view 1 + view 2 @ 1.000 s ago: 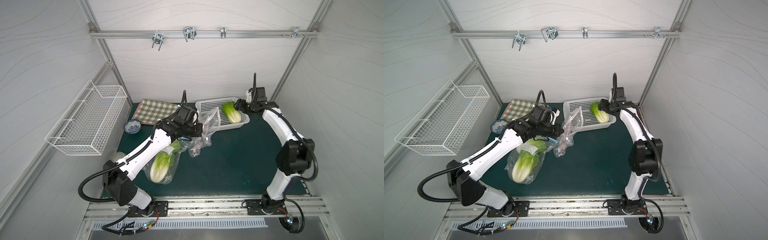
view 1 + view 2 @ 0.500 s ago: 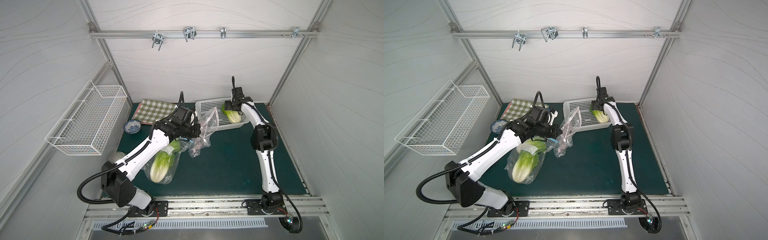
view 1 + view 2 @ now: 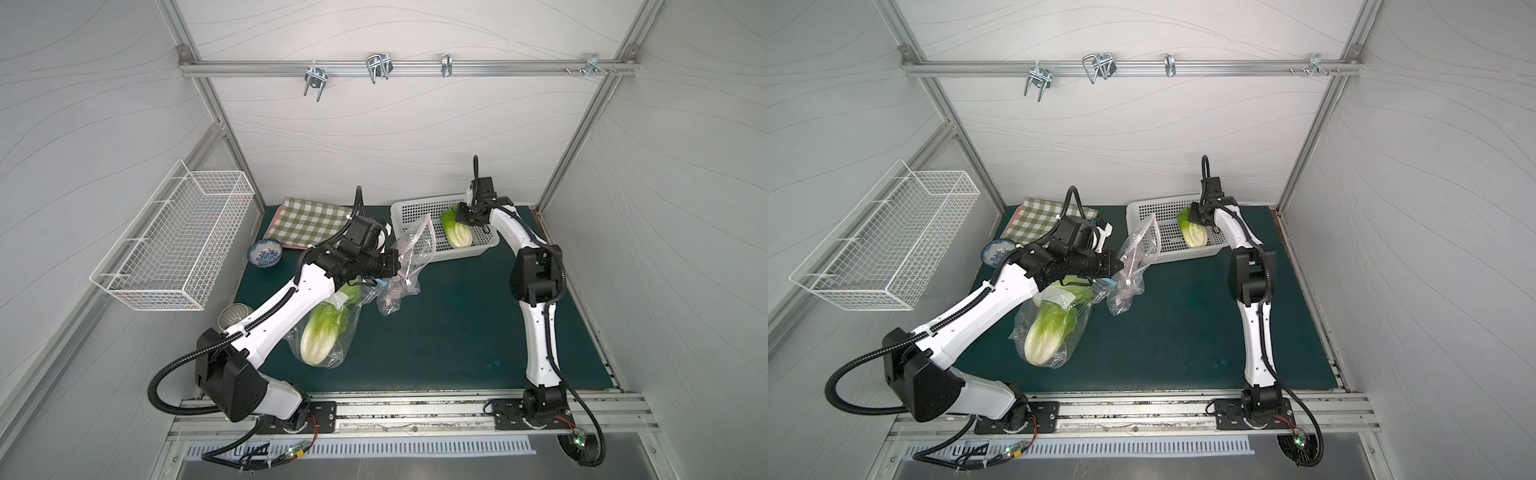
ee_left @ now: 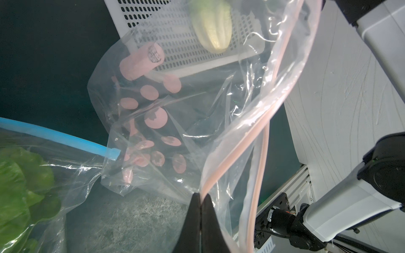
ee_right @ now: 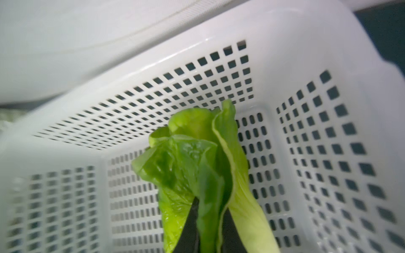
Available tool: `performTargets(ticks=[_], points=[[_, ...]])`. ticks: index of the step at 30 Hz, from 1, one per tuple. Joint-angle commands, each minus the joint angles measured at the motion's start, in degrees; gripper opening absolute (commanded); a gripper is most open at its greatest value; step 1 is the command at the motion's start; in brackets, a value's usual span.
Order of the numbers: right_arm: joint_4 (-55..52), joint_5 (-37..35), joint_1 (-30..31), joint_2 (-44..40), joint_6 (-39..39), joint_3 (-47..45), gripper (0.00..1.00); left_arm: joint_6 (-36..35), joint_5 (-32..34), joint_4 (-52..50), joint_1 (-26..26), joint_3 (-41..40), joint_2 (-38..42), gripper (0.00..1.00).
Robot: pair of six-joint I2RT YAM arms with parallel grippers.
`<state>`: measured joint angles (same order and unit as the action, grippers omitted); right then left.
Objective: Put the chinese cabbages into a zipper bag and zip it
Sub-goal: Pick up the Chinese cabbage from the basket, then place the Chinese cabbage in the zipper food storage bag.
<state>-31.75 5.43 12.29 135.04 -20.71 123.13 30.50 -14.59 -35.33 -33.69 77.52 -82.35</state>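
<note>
Chinese cabbage (image 3: 456, 232), a cream-and-green head, lay in the white perforated basket (image 3: 409, 210) at the tabletop's far edge, leaves clamped between the jaws of the right gripper (image 5: 209, 204). Jaws of the left gripper (image 4: 200, 197) were pinched together on the clear, pink-zipped zipper bag (image 3: 411, 253).

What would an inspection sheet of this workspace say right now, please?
Surface: green mat, nothing spilled seen.
Job's things: bagged cabbage in blue-zip bag on mat; loose cabbage in white basket; pink-zip bag held up, mouth open.
Clutter: checked cloth, blue bowl, cup.
Grippers: left gripper shut on pink-zip bag's rim; right gripper shut on loose cabbage's leaves.
Cables: black hose loops beside left arm's base.
Surroundings: wire basket on wall, hooks on rail.
</note>
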Motion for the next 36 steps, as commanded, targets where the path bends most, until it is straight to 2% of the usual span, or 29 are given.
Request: performTargets(ticks=[1, 4, 8, 12, 18, 21, 25, 30, 36], points=[[17.7, 7.9, 0.4, -10.7, -6.0, -9.9, 0.00, 1.9, -1.0, 3.7, 0.0, -0.1, -0.3, 0.00], [28.4, 8.0, 1.0, -18.6, -9.7, -19.3, 0.00, 2.3, -0.8, 4.7, 0.3, -0.2, -0.2, 0.00], [46.9, 7.0, 2.6, -30.7, -16.7, -37.7, 0.00, 1.3, -0.6, 3.7, 0.9, 3.5, -1.9, 0.00], [70.5, 1.3, 4.7, -42.9, -20.4, -56.4, 0.00, 1.0, -1.1, 2.2, 0.9, 5.3, -3.1, 0.00], [93.3, -5.6, 9.6, -57.8, -21.6, -77.0, 0.00, 2.4, -1.8, 1.8, 0.9, 5.4, -2.0, 0.00], [101.7, -5.6, 11.2, -61.7, -23.7, -81.5, 0.00, 2.6, -2.3, 0.9, 0.9, 6.5, -2.4, 0.00], [110.2, -4.5, 16.1, -62.6, -24.9, -83.9, 0.00, 4.6, -4.1, 1.8, 0.9, 6.8, -3.0, 0.00], [111.2, -6.5, 21.1, -60.2, -24.9, -86.4, 0.00, 7.5, -6.7, 3.9, 0.7, 7.6, -3.5, 0.00], [111.4, -4.9, 22.0, -55.4, -23.3, -88.8, 0.00, 9.2, -10.0, 5.8, 0.8, 8.5, -4.1, 0.00]])
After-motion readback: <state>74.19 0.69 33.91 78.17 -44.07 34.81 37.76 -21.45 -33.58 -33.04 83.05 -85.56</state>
